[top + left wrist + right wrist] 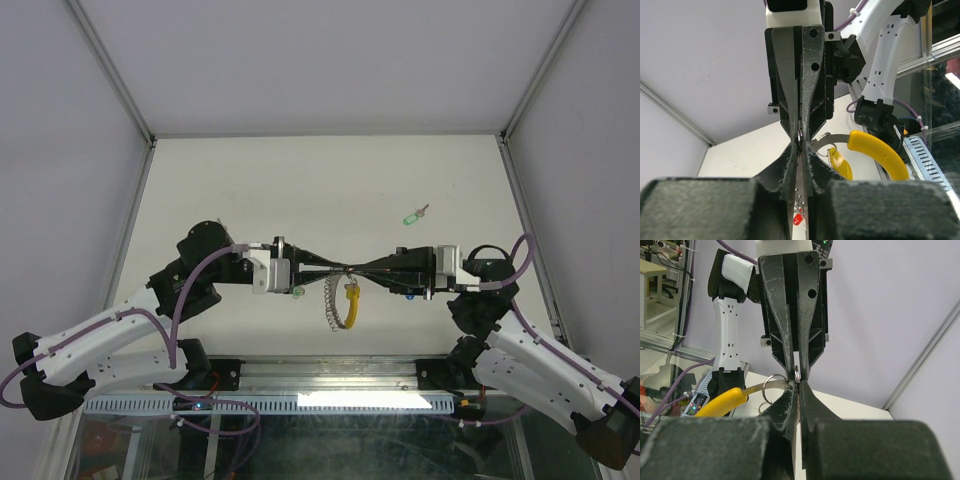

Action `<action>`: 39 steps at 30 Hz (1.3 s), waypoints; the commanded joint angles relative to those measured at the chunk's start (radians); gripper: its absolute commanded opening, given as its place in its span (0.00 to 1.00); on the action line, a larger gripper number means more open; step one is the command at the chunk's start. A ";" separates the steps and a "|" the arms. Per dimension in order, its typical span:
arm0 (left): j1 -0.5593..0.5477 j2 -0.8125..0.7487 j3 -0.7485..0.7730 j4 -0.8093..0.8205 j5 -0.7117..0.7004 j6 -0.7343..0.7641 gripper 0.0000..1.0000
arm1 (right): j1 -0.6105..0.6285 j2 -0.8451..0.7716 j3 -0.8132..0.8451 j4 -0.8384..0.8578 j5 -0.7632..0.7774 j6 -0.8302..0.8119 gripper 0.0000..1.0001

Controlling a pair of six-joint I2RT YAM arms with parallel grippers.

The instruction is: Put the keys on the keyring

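My left gripper (338, 268) and right gripper (352, 268) meet tip to tip above the table, the left open a crack and the right shut. The keyring hangs from that meeting point: a silver coiled part (330, 300) and a yellow segment (352, 305). In the left wrist view the yellow segment (877, 152) curves right from a flat silver band (832, 139), with a yellow key tag (840, 162) beneath it. A small split ring (797, 374) is pinched where the tips touch. A green-tagged key (413, 216) lies on the table at the back right. A red tag (797, 219) shows through the gap under my left fingers.
White walls with metal frame posts (120, 70) enclose the tabletop (250, 180). A glass and metal rail (330, 400) runs along the near edge between the arm bases. A small pale object (298, 291) sits under the left gripper body.
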 commanded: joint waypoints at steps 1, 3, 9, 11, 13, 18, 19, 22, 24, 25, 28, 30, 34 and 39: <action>-0.009 0.008 0.045 -0.030 -0.003 0.040 0.13 | 0.009 -0.017 0.036 -0.013 0.003 -0.019 0.00; -0.009 0.002 0.047 -0.041 -0.010 0.045 0.15 | 0.009 -0.021 0.037 -0.014 0.011 -0.022 0.00; -0.009 -0.020 0.053 -0.066 -0.032 0.065 0.16 | 0.010 -0.030 0.039 -0.023 0.017 -0.027 0.00; -0.009 -0.029 0.056 -0.074 -0.040 0.071 0.16 | 0.008 -0.031 0.039 -0.029 0.020 -0.030 0.00; -0.009 -0.036 0.061 -0.080 -0.045 0.076 0.16 | 0.008 -0.033 0.038 -0.031 0.024 -0.034 0.00; -0.009 -0.053 0.071 -0.090 -0.051 0.079 0.17 | 0.010 -0.034 0.038 -0.033 0.027 -0.036 0.00; -0.009 -0.055 0.072 -0.089 -0.050 0.079 0.19 | 0.010 -0.033 0.038 -0.033 0.027 -0.036 0.00; -0.009 -0.054 0.074 -0.088 -0.049 0.078 0.21 | 0.009 -0.033 0.038 -0.032 0.027 -0.036 0.00; -0.009 -0.048 0.071 -0.086 -0.045 0.077 0.21 | 0.009 -0.032 0.039 -0.031 0.026 -0.034 0.00; -0.009 -0.044 0.068 -0.085 -0.041 0.076 0.21 | 0.010 -0.031 0.039 -0.030 0.024 -0.035 0.00; -0.009 -0.029 0.056 -0.068 -0.030 0.067 0.21 | 0.009 -0.034 0.039 -0.030 0.024 -0.033 0.00; -0.009 -0.020 0.052 -0.055 -0.024 0.062 0.22 | 0.010 -0.035 0.039 -0.030 0.024 -0.033 0.00; -0.009 -0.006 0.050 -0.049 -0.008 0.057 0.26 | 0.009 -0.037 0.039 -0.030 0.025 -0.034 0.00; -0.009 0.001 0.048 -0.047 -0.007 0.058 0.24 | 0.009 -0.033 0.039 -0.028 0.021 -0.033 0.00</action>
